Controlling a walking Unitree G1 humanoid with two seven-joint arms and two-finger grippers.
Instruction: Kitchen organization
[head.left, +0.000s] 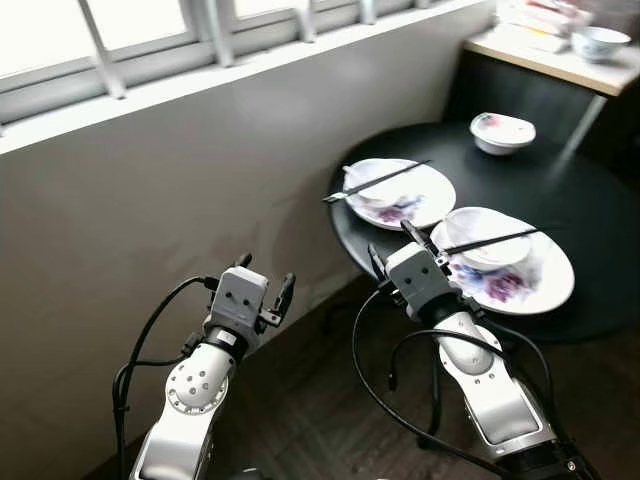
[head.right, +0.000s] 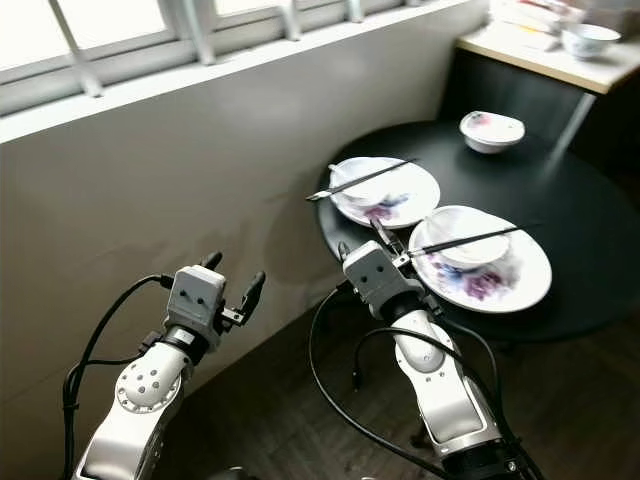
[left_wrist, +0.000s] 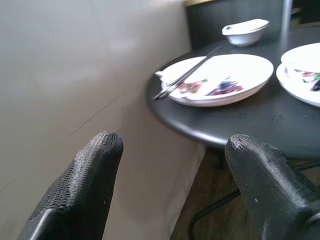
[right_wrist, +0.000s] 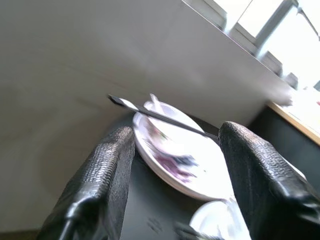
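1. Hovering clear of the round black bench (head.left: 580, 215), the left gripper (head.left: 264, 283) is held up before the grey wall (head.left: 150, 200) below the window sill (head.left: 250, 65); its fingers (left_wrist: 85, 180) stand apart with nothing between them, and a black cable (head.left: 150, 330) loops off its wrist.
2. Right gripper (head.left: 392, 248): raised at the near edge of the bench, fingers (right_wrist: 105, 170) spread wide and empty, just short of the nearest plates.
3. Far plate (head.left: 400, 192): white with a purple floral print, lying on the bench ahead of the right fingers; it carries a small white bowl (head.left: 375, 187) and a white spoon.
4. Chopsticks (head.left: 376, 181): a dark pair laid across that bowl, the ends overhanging the bench edge toward the wall.
5. Near plate (head.left: 520, 275): same pattern, just beside the right fingers on their outer side, close to the far plate; I cannot tell whether their rims touch.
6. Second bowl (head.left: 487, 238): white, sitting on the near plate, with another dark pair of chopsticks (head.left: 490, 241) resting across its rim.
7. Third bowl (head.left: 502, 132): white with a pink-printed inside, standing alone on the bench well beyond both plates.
8. Side counter (head.left: 560, 60): pale top, past the bench, bearing a patterned bowl (head.left: 600, 42) and some blurred items.
9. Floor (head.left: 300, 420): dark wood, under both arms.
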